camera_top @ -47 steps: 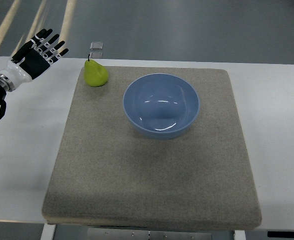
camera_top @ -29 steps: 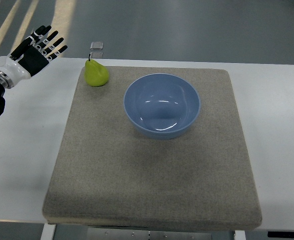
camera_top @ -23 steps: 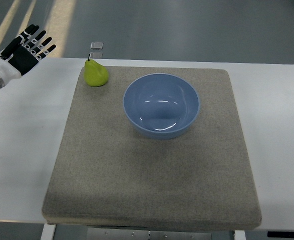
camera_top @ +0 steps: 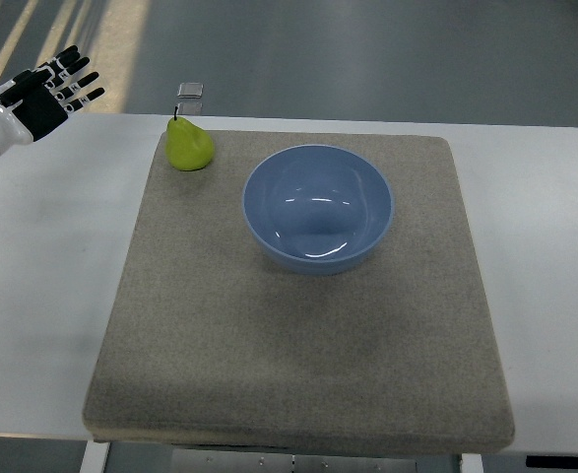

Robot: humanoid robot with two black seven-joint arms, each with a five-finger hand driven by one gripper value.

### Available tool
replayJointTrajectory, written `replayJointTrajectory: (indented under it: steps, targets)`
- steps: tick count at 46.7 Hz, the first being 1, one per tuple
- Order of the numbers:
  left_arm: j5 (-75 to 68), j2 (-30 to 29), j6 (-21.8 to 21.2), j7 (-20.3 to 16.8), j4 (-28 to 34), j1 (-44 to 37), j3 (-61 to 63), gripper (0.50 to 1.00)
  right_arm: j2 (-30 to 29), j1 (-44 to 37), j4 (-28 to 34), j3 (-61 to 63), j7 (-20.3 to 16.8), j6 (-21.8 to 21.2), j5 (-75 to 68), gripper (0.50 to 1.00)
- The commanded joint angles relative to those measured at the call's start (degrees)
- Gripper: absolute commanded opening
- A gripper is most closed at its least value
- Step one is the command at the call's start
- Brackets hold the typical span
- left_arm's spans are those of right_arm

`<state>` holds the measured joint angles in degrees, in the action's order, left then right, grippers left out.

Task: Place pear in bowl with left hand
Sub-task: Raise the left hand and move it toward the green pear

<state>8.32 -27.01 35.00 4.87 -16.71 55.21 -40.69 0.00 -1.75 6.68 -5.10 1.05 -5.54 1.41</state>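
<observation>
A green pear stands upright on the far left corner of a grey mat. A light blue bowl sits empty on the mat, to the right of the pear. My left hand is at the far left edge of the view, above the table's back left corner. Its fingers are spread and hold nothing. It is well to the left of the pear. The right hand is out of view.
The mat lies on a white table. A small clear square object sits just beyond the table's far edge, behind the pear. Grey floor lies beyond the table.
My left hand has moved left and slightly away, farther from the pear, with its fingers still spread. The pear and bowl have not moved.
</observation>
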Motion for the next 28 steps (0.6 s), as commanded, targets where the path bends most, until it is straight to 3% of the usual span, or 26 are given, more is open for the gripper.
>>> replayJointTrajectory:
  steps: [1, 21, 28]
  targets:
    - [-6.90, -0.94, 0.00, -5.48, -0.08, 1.13, 0.26, 0.996, 0.00, -0.01, 0.00, 0.00, 0.00, 0.00, 0.00, 0.926]
    - [-43.72, -1.99, 0.00, -8.91, -1.04, 8.15, 1.05, 0.984, 0.00, -0.01, 0.00, 0.00, 0.00, 0.00, 0.00, 0.924]
    - [-57.79, -1.99, 0.00, -16.19, -1.92, 10.97, 4.12, 0.984, 0.00, -0.01, 0.00, 0.00, 0.00, 0.00, 0.00, 0.924]
